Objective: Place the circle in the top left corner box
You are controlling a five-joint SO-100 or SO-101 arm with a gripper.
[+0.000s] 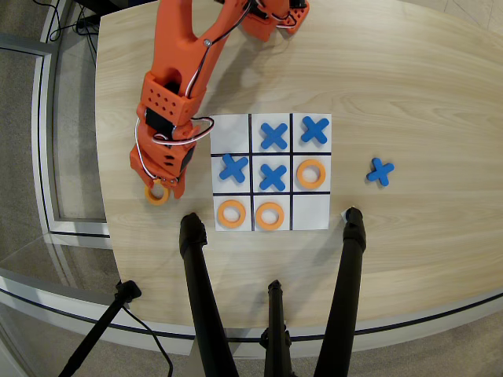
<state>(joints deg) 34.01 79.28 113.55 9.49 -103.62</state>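
Right of the gripper in the overhead view lies the 3x3 board, its top left corner box bare, up and right of the fingertips. Below those fingertips sits the orange ring, loose on the wooden table.

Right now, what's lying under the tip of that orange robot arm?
A flat orange ring lies on the pale wooden table, left of the white grid board in the overhead view. The orange gripper covers its upper edge, so whether it is gripped cannot be seen.
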